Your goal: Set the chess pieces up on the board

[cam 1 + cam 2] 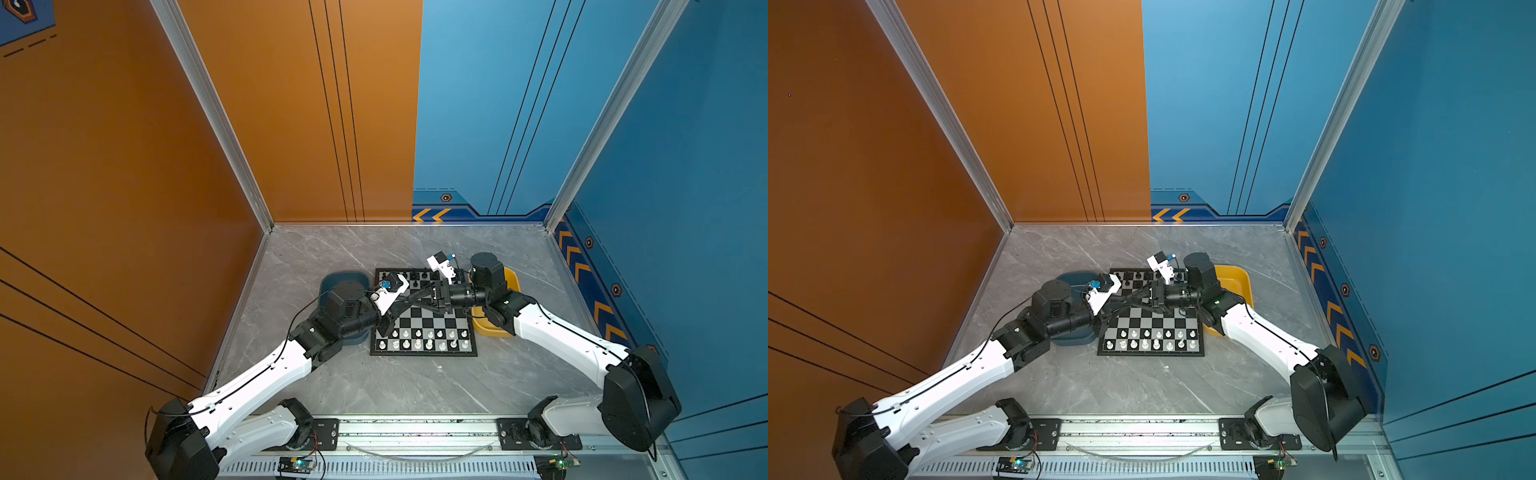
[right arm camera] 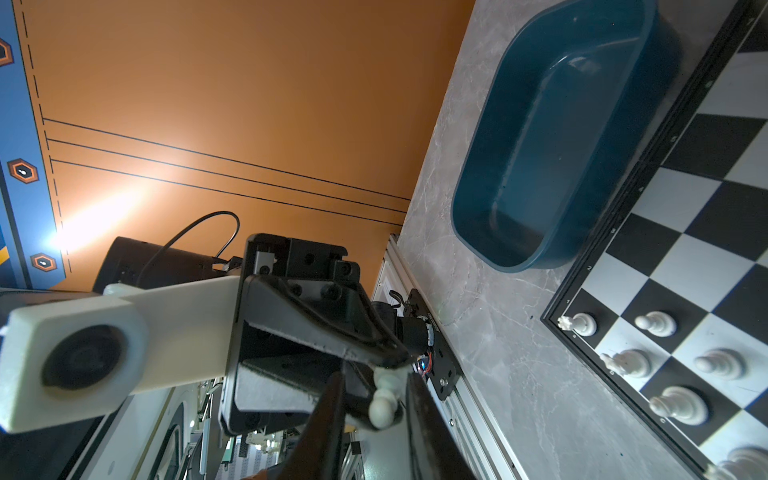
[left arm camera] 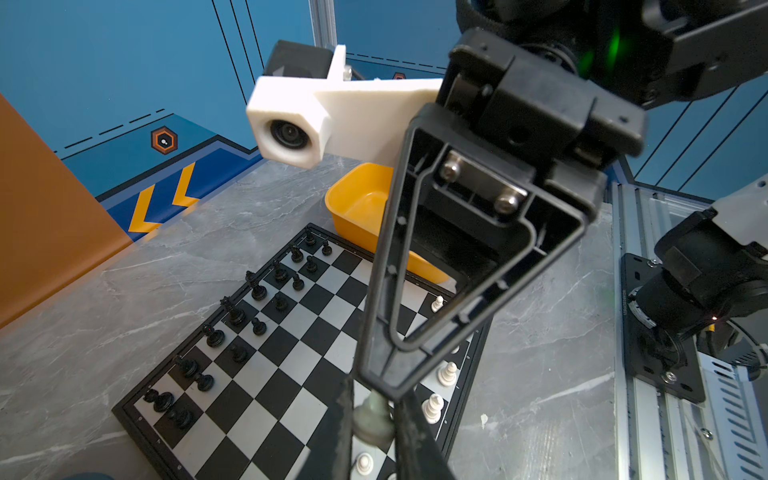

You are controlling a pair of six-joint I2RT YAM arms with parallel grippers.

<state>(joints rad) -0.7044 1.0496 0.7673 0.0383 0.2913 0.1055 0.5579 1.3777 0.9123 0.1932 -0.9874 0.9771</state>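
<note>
The grey marbled desk [image 1: 415, 382] carries the board [image 1: 419, 318] near its middle. A dark teal tray [image 1: 332, 280] lies just beside the board on the left and a yellow tray [image 1: 514, 282] just beside it on the right. In both top views the two arms reach in from opposite sides and meet above the board's left half.

The left pincer [image 3: 372, 409] is clamped on a white pawn [image 2: 382, 409], which hangs in the air over the board, touching no square. The right pincer [image 2: 376, 395] sits around the pawn's round head, with its jaws slightly apart and a thin gap on each side.

The other white pieces [image 1: 429, 344] stand upright in the two rows nearest the robot. The black pieces [image 3: 258, 291] fill the two far rows, by the back wall.
</note>
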